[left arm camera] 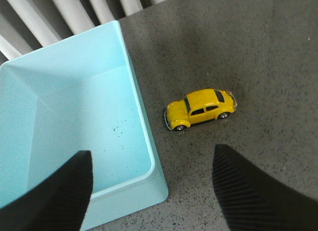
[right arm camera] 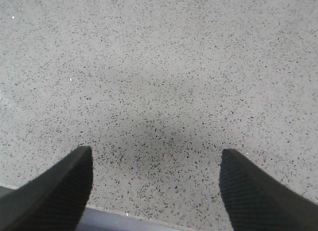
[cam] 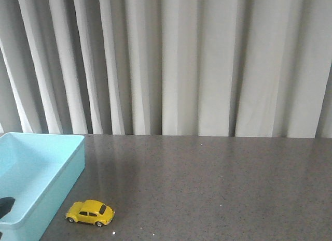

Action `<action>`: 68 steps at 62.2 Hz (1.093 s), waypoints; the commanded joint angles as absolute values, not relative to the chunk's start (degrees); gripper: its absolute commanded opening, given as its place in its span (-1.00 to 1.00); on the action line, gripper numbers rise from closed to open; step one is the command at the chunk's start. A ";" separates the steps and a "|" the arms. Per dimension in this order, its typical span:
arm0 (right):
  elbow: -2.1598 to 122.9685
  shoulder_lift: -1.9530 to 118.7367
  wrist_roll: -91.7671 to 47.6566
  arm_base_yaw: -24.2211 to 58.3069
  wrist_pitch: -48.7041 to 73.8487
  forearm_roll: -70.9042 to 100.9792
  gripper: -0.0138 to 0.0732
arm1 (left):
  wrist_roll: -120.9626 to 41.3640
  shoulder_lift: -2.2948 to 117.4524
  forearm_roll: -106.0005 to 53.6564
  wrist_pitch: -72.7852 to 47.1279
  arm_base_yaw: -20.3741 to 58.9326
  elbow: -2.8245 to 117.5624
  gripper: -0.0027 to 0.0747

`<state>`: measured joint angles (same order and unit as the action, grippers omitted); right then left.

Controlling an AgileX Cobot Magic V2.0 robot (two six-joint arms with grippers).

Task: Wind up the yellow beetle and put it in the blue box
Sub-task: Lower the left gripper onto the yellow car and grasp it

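Speckled grey stone makes up the counter [cam: 218, 184], which is backed by pale pleated curtains [cam: 181, 59]. The yellow beetle [cam: 90, 212] is seen standing on its wheels on the counter near the front edge of the front view, just beside the long outer wall of the blue box [cam: 52, 186] but apart from it, with a strip of bare counter between the two. The box is placed at the left of the front view, and its pale interior is shown with only a few dark specks on the floor. In the left wrist view the toy car [left arm camera: 199, 109] is shown side-on, its dark windows and silver hubs visible, to one side of the box corner [left arm camera: 149, 156]. The left end effector [left arm camera: 151, 191] is held above this spot with its two dark fingers [left arm camera: 59, 191] spread wide; one finger is seen over the box interior and the other over the counter, and nothing is gripped between them. The right end effector [right arm camera: 154, 191] is likewise held wide apart over bare counter [right arm camera: 159, 67], with nothing between its fingers [right arm camera: 258, 191]. A dark shape [cam: 6, 204] is seen at the left edge of the front view over the box; what it is cannot be told with certainty.
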<state>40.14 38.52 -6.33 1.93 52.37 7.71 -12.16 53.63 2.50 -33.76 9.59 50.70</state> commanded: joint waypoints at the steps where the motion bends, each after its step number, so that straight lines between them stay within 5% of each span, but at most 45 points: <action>1: 41.49 38.58 -6.31 1.91 49.60 8.02 0.50 | -18.09 59.13 -0.87 -34.05 10.00 56.56 0.37; 29: 41.49 38.58 -6.31 1.91 49.60 8.02 0.50 | -43.22 87.97 -12.81 -51.84 10.00 79.16 0.37; 68: 41.49 38.58 -6.31 1.91 49.60 8.02 0.50 | -55.20 109.44 -14.44 -60.50 11.39 98.78 0.49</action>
<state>40.14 38.52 -6.33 1.93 52.54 7.71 -54.84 110.08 -13.63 -59.58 10.78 95.21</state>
